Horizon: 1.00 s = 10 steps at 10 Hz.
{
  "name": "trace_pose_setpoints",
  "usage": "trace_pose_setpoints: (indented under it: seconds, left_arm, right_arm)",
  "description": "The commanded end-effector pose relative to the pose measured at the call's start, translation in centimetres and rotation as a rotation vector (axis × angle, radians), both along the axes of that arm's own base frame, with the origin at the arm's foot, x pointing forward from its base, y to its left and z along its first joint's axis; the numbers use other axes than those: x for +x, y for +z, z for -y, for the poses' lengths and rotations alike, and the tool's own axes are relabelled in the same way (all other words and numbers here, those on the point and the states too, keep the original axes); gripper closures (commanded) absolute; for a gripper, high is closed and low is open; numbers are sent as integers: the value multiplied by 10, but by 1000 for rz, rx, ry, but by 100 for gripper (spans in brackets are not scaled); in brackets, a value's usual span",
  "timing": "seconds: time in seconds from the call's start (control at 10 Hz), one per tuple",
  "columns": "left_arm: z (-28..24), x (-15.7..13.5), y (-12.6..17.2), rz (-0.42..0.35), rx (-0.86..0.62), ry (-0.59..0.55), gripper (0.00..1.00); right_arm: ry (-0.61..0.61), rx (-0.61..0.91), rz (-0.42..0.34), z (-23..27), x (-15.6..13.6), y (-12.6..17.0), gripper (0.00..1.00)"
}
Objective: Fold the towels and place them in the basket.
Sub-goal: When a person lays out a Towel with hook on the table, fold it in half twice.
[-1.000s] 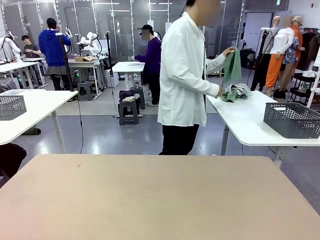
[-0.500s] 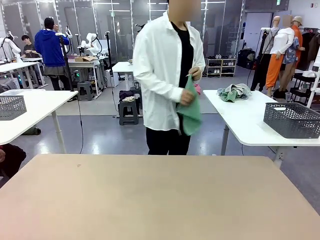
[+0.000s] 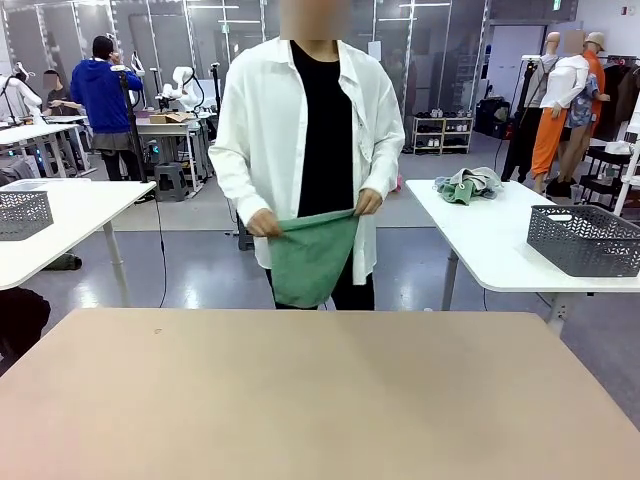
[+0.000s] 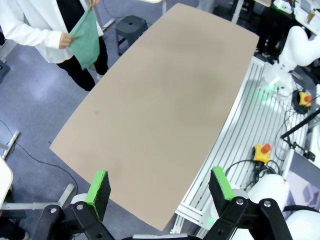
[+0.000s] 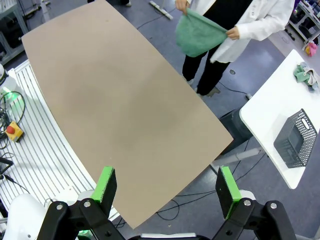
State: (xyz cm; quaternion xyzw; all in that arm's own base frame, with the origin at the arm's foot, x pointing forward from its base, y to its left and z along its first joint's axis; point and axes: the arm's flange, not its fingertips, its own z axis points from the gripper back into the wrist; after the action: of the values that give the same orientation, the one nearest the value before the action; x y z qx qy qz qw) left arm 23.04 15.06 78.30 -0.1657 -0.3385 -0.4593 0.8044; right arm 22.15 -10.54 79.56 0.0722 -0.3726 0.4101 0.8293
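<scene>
Front view: green towel (image 3: 310, 258) hangs, top edge level between the person's hands; left end effector (image 4: 159, 194) and right end effector (image 5: 167, 191) released.

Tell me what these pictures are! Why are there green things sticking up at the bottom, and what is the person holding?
These are three pictures of the same moment, taken by a robot's cameras. One camera looks straight across a tan table at a person in a white coat. The person's hands hold a green towel stretched out in front of them, just beyond the table's far edge.

The other two cameras sit on the robot's wrists and look down from high up. The green things are the finger pads of its claws: the left claw and the right claw. Both are open and hold nothing.

On a white side table lie more towels in a heap and a grey basket.
</scene>
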Motion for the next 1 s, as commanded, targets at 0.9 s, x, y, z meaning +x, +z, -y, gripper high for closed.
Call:
trace_pose_setpoints:
  seconds: [0.9]
  left_arm:
    - [0, 1, 1, 12, -2, 7, 0]
  right_arm:
    - [-2, 5, 4, 0, 1, 0, 0]
